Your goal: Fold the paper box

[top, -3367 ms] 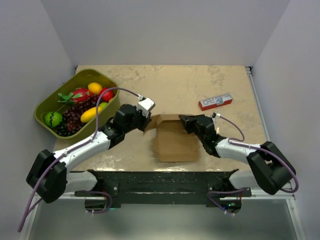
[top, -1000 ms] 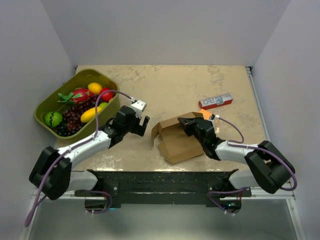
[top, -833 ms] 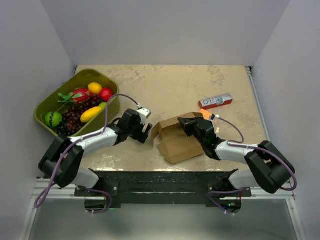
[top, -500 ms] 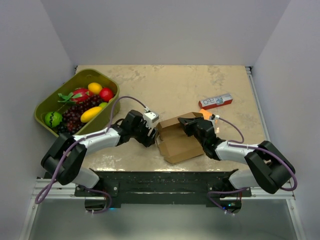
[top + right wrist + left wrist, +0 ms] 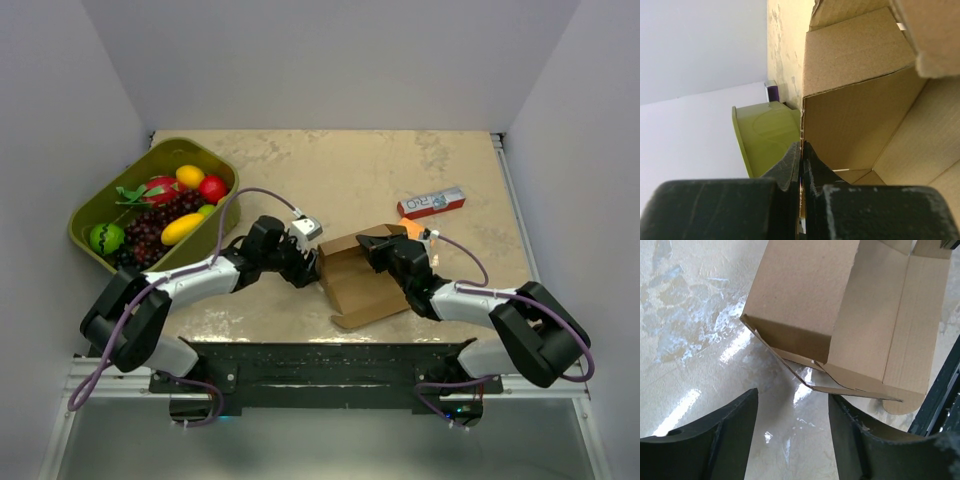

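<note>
The box (image 5: 358, 283) is plain brown cardboard, matte and faintly fibrous. It stands half erected on the marbled beige table (image 5: 350, 170) between the two arms. From above it reads as a skewed rectangle with a rounded tab at its near edge.

The left wrist view adds straight crease lines, an open end, and a thin flap edge raised above the glossy table. The dark, blunt left fingers (image 5: 725, 435) are spread wide just short of the box, not touching it.

The right wrist view looks inside at angled panels. The right fingers (image 5: 792, 162) are pressed together on one thin upright wall, pinching its edge. Beyond is a smooth olive tub (image 5: 765, 135).

Only the top view shows the tub's fruit (image 5: 160, 222), a red-and-white carton (image 5: 431, 203) and a small orange block (image 5: 412, 228).
</note>
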